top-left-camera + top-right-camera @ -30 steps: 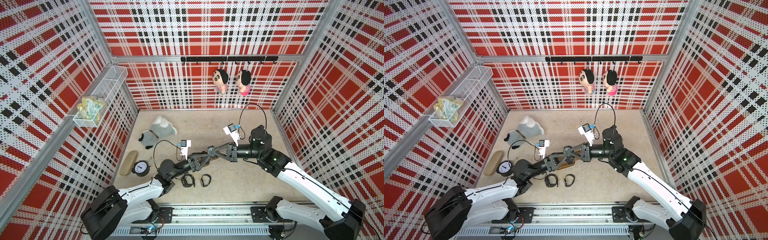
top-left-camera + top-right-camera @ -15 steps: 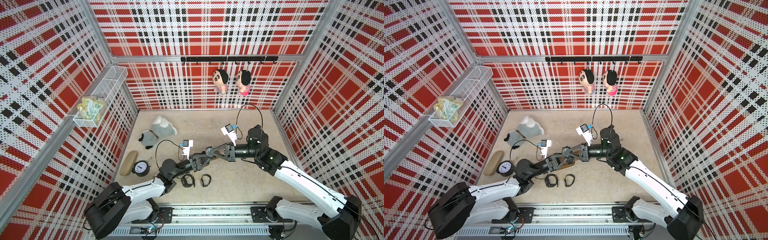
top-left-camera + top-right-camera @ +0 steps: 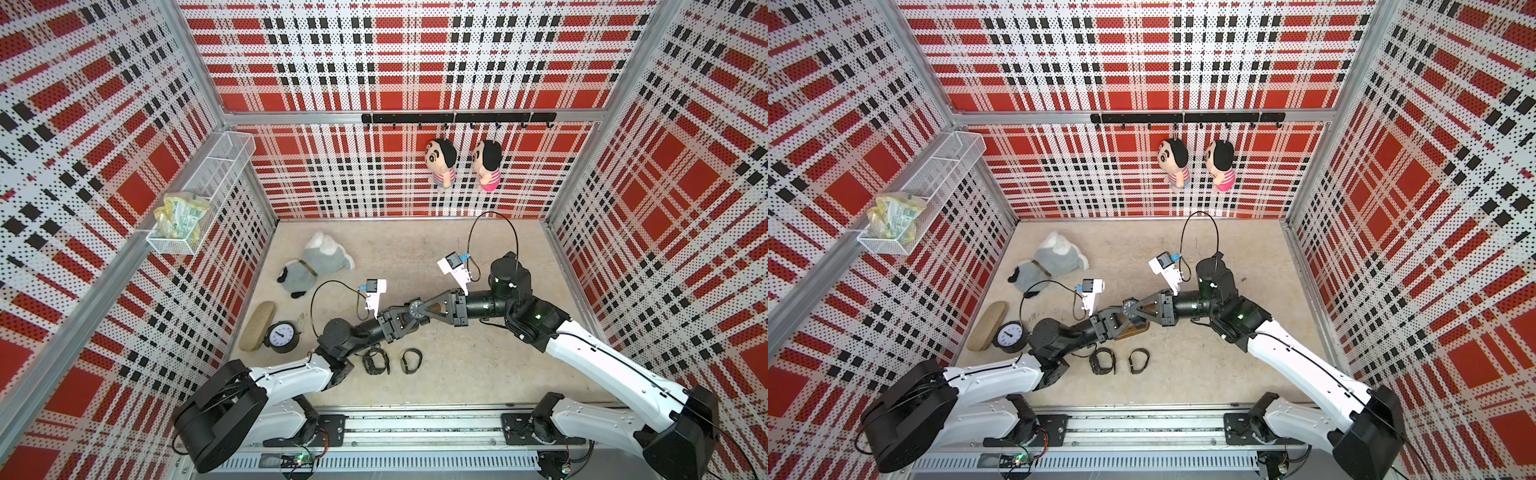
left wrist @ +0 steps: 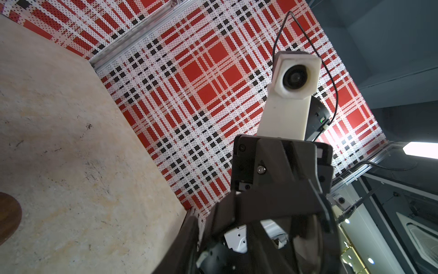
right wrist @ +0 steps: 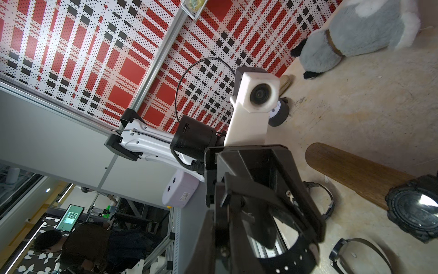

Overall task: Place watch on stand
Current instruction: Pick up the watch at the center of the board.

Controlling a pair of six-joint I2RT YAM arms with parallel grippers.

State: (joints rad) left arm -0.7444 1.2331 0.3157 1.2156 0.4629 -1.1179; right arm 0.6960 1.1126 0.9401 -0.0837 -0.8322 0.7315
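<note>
Two grippers meet mid-table over the stand (image 3: 1138,328); the right gripper (image 3: 423,309), from three o'clock, is clamped on the watch (image 3: 415,309) at the bar (image 5: 350,173), while the left gripper (image 3: 405,320), from eight o'clock, reaches its strap (image 5: 284,251), grip impossible to tell. Threading seems in hand: next, the strap loop must slide over a rounded end. At six o'clock lie spare watches (image 3: 376,361).

A: The left tool (image 5: 270,220) is filling the frame, its white camera (image 5: 259,95) staring straight back!
B: And a holed watch strap (image 5: 288,262) is looping in front of it, while a chunky black watch (image 5: 416,212) is overlapping the wooden stand (image 5: 350,173) on the desk (image 5: 379,106).
</note>
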